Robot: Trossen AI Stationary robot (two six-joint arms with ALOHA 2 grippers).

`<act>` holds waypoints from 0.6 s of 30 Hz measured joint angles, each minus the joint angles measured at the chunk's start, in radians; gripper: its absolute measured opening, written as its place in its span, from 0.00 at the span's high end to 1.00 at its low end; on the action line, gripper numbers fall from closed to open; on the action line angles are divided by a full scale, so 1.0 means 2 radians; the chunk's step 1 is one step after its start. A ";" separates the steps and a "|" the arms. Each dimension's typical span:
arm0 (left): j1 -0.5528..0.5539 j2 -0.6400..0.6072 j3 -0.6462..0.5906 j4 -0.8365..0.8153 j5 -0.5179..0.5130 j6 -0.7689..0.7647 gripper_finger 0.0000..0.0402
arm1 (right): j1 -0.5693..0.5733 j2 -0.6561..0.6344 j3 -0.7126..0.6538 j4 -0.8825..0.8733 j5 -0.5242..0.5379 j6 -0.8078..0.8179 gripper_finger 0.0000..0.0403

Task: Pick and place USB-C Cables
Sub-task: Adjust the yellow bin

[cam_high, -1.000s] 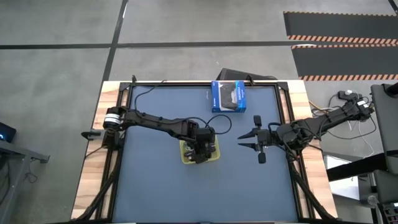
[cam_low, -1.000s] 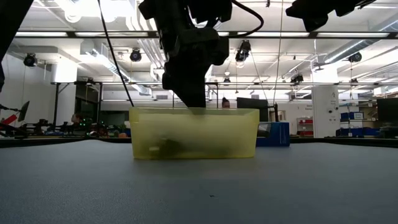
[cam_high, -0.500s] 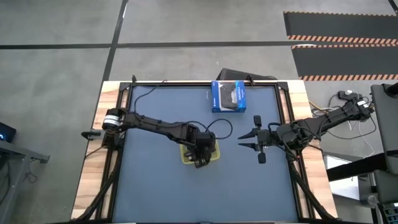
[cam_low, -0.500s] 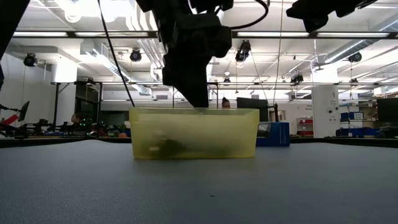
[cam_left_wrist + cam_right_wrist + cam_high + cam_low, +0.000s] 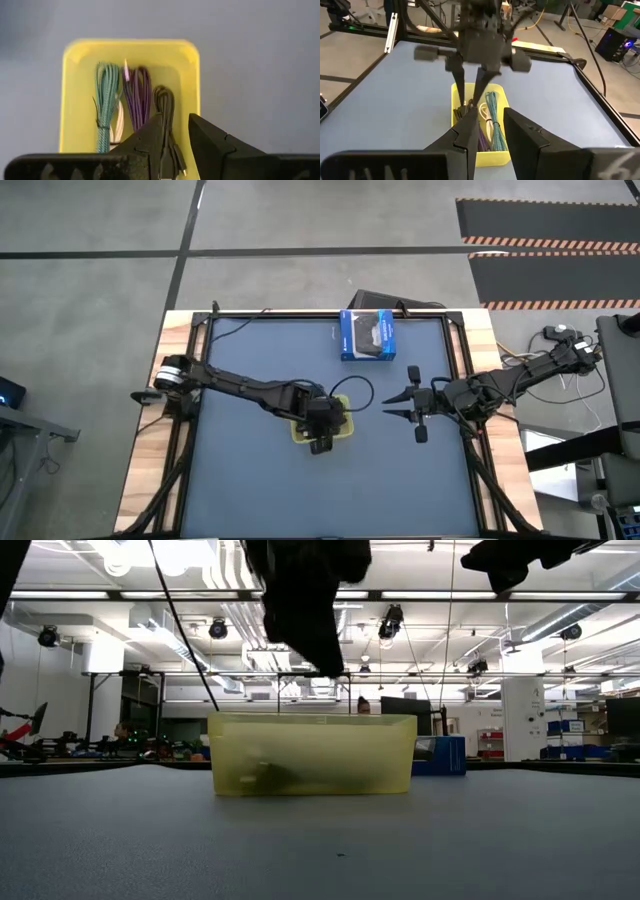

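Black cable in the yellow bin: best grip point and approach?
Pinch the black cable across its bundled middle, coming straight down from above. It lies flat and lengthwise against one long wall of the yellow bin, with the purple cable close on the other side, so jaws should straddle its narrow width. The left gripper hangs over it.

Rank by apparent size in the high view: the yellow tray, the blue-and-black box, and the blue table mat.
1. Blue table mat, by far the largest.
2. Blue-and-black box.
3. Yellow tray, though the left arm hides much of it, so its place behind the box is uncertain.
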State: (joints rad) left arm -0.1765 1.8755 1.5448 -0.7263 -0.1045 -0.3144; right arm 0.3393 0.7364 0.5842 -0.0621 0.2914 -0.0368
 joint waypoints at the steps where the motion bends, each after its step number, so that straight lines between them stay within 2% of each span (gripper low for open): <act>1: -0.003 -0.005 0.000 0.004 -0.005 0.004 0.80 | 0.000 0.000 0.000 -0.002 0.000 0.000 0.80; 10: -0.046 -0.029 -0.008 0.066 -0.014 0.081 0.80 | 0.000 0.000 -0.001 -0.009 0.000 0.000 0.82; 18: -0.074 -0.028 -0.029 0.087 -0.016 0.069 0.80 | 0.000 0.000 -0.001 -0.008 0.000 0.000 0.82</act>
State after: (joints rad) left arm -0.3243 1.8198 1.4860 -0.5530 -0.1371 -0.1758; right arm 0.3396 0.7364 0.5816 -0.0783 0.2913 -0.0368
